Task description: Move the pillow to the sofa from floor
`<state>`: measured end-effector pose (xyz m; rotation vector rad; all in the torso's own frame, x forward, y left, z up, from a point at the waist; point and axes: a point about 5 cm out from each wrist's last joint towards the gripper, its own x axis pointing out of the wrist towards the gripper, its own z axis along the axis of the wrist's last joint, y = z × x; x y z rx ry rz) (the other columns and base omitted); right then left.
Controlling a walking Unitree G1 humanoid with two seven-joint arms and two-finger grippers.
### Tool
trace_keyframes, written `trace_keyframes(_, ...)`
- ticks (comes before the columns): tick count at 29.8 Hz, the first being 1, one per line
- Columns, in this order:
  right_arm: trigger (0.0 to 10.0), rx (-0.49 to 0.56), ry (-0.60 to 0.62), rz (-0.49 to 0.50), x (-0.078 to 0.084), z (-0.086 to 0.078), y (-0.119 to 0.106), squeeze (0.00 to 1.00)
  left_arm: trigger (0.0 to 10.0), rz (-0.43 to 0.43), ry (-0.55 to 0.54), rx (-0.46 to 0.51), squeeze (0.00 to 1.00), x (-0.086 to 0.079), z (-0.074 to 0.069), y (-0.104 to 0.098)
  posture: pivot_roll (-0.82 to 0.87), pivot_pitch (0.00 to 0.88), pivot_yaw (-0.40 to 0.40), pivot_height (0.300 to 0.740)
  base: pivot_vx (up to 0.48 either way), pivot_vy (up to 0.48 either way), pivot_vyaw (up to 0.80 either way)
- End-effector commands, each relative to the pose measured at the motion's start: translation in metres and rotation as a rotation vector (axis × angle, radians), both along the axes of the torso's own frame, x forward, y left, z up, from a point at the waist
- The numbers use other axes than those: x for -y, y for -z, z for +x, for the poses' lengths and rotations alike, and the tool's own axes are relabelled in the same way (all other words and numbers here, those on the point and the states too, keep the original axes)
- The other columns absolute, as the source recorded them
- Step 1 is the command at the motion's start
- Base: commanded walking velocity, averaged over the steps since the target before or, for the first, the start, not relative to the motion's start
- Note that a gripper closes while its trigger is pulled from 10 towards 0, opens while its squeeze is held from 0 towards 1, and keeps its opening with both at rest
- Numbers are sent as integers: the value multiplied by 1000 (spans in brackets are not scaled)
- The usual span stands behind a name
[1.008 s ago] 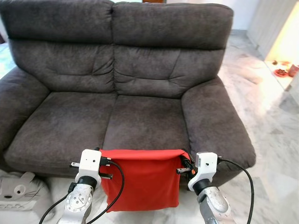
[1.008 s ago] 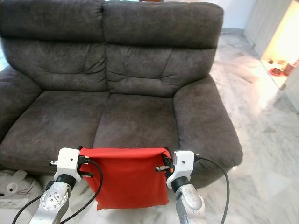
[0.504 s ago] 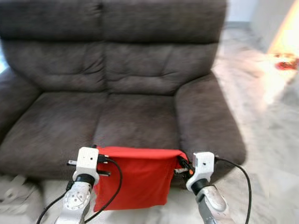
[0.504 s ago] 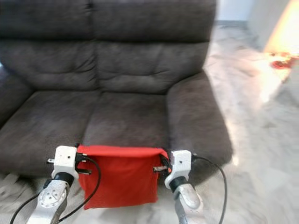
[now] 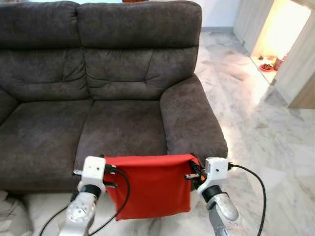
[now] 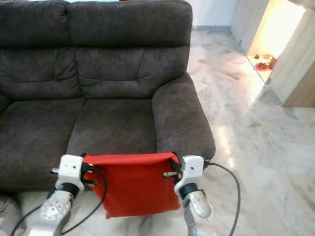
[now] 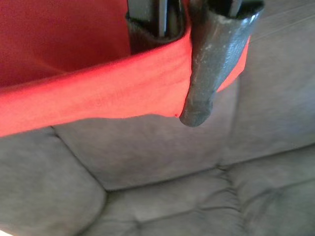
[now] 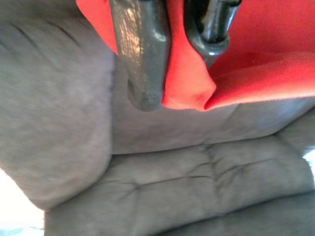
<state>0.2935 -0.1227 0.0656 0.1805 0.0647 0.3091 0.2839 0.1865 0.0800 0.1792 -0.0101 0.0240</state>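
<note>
I have the red pillow (image 5: pixel 150 187) hanging clear of the floor, just before the sofa (image 5: pixel 113 123), left gripper (image 5: pixel 109 170) and right gripper (image 5: pixel 194 176) each pinching a top corner. I'd raise both evenly and reach over the seat's near edge before releasing.

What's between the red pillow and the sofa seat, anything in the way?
Nothing visible. The red pillow hangs from the left tool and right tool just in front of the sofa, whose seat cushions are bare.
</note>
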Motion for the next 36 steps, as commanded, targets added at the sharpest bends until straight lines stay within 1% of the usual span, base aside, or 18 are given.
trace_keyframes(1, 10000, 66, 34, 2, 8, 5, -13, 0, 10000, -12, -74, 97, 0, -16, 3, -22, 67, 118, 23, 740, 0, 0, 0)
trace_keyframes(4, 10000, 103, 12, 5, 5, 6, -20, 0, 10000, 6, -79, 131, 0, -18, 4, -33, 65, 118, 25, 740, 0, 0, 0)
trace_keyframes(5, 10000, 113, 6, 10, 4, 7, -23, 0, 10000, 20, -80, 141, 0, -18, 4, -36, 62, 119, 26, 740, 0, 0, 0)
trace_keyframes(7, 10000, 149, -12, 14, 2, 9, -30, 0, 10000, 70, -75, 186, 0, -18, 5, -48, 62, 119, 26, 740, 0, 0, 0)
trace_keyframes(8, 10000, 149, -12, 14, 2, 9, -30, 0, 10000, 70, -75, 186, 0, -18, 5, -48, 62, 119, 26, 740, 0, 0, 0)
trace_keyframes(9, 10000, 170, -24, 7, 0, 9, -34, 0, 10000, 75, -73, 205, 0, -16, 5, -54, 62, 120, 28, 740, 0, 0, 0)
trace_keyframes(11, 10000, 180, -29, 7, 0, 11, -37, 0, 10000, 72, -72, 211, 0, -16, 6, -57, 62, 120, 28, 740, 0, 0, 0)
trace_keyframes(14, 10000, 189, -34, 3, -1, 11, -40, 0, 10000, 71, -73, 210, 0, -16, 6, -58, 61, 120, 30, 740, 0, 0, 0)
trace_keyframes(17, 10000, 213, -46, -37, -1, 12, -43, 0, 10000, 67, -91, 201, 0, -18, 4, -57, 63, 121, 32, 740, 0, 0, 0)
trace_keyframes(18, 10000, 213, -46, -37, -1, 12, -43, 0, 10000, 67, -91, 201, 0, -18, 4, -57, 63, 121, 32, 740, 0, 0, 0)
trace_keyframes(21, 10000, 216, -45, -40, 0, 12, -43, 0, 10000, 68, -105, 200, 0, -21, 3, -57, 63, 121, 32, 740, 0, 0, 800)
trace_keyframes(25, 10000, 214, -70, -25, -4, 9, -42, 0, 10000, 68, -106, 198, 0, -22, 3, -58, 66, 123, 33, 740, 0, 0, 797)
trace_keyframes(28, 10000, 197, -59, 11, -4, 10, -41, 0, 10000, 67, -105, 197, 0, -21, 4, -59, 66, 123, 33, 740, 0, 0, 0)
trace_keyframes(33, 10000, 201, -68, -2, -4, 10, -42, 0, 10000, 66, -97, 202, 0, -19, 4, -61, 65, 121, 36, 740, 0, 0, 0)
trace_keyframes(36, 10000, 211, -72, -15, -5, 11, -43, 0, 10000, 65, -93, 205, 0, -19, 5, -62, 66, 121, 35, 740, 270, 0, 0)
